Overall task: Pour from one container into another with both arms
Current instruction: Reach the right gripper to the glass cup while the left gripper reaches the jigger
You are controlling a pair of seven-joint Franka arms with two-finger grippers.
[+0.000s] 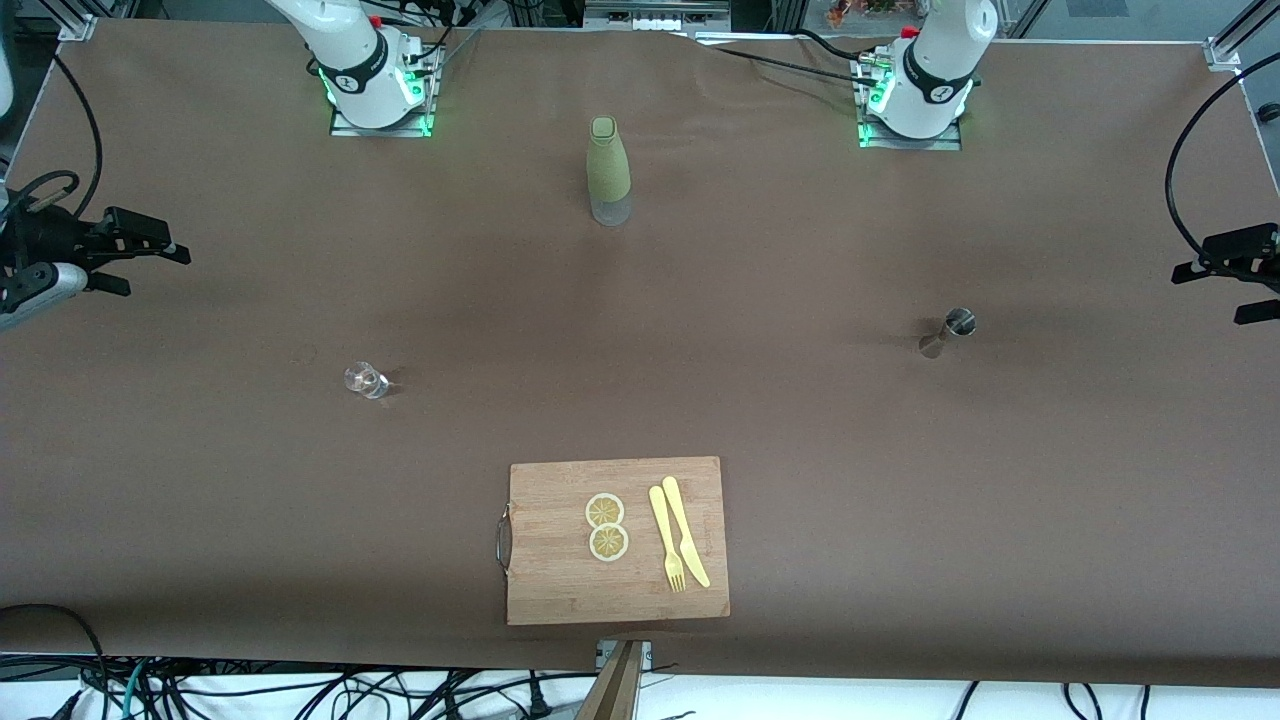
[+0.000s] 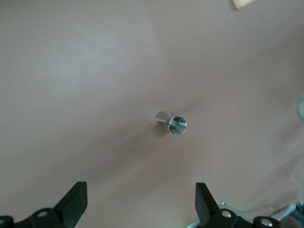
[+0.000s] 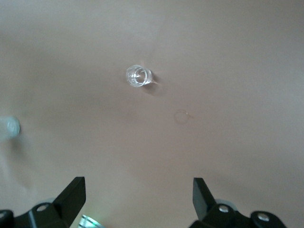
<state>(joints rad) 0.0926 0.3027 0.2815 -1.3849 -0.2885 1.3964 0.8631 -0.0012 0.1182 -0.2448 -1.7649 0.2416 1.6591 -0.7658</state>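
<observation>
A small clear glass (image 1: pixel 366 380) (image 3: pixel 138 76) stands upright toward the right arm's end of the table. A steel jigger (image 1: pixel 950 330) (image 2: pixel 173 123) stands upright toward the left arm's end. A green-sleeved bottle (image 1: pixel 608 170) stands between the two arm bases. My left gripper (image 2: pixel 141 190) hangs high over the table, open and empty, with the jigger below and ahead of it. My right gripper (image 3: pixel 138 187) hangs open and empty likewise, with the glass below and ahead of it. In the front view both arms' bases and grippers show.
A wooden cutting board (image 1: pixel 560 590) lies near the table's front edge, mid-table. It carries two lemon slices (image 1: pixel 606 526), a yellow fork (image 1: pixel 666 540) and a knife (image 1: pixel 685 530). My black grippers hang at both ends of the table.
</observation>
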